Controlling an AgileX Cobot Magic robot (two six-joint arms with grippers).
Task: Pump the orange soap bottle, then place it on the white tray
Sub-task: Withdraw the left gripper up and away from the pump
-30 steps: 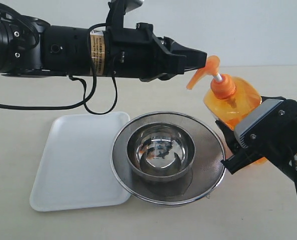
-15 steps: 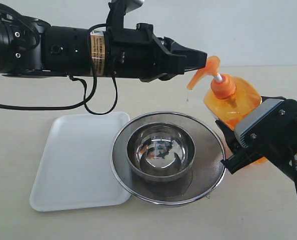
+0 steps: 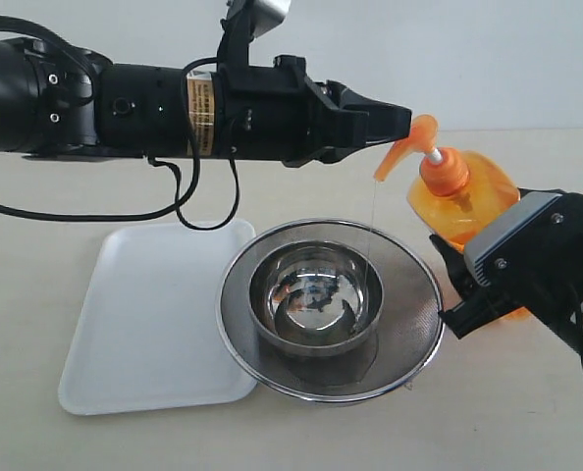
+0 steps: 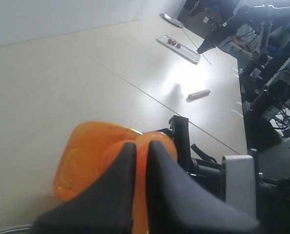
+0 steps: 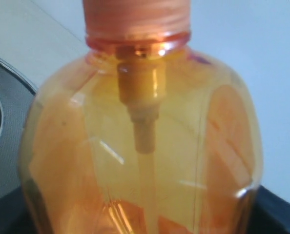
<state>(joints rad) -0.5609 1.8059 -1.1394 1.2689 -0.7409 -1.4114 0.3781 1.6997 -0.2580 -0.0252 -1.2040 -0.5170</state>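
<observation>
The left jaws, closed, have pushed the pump head [image 3: 416,137] rightward; a soap thread [image 3: 370,235] now falls into the bowl [image 3: 316,294]. The right jaws clamp the bottle [image 3: 468,201], tilted beside the strainer [image 3: 409,314]. It looks light, slick and squashy, so hold it mid-body.

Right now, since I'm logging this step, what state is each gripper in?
Left gripper: shut, holding nothing, tip at the pump head of the orange soap bottle.
Right gripper: closed on the orange soap bottle's body.
</observation>
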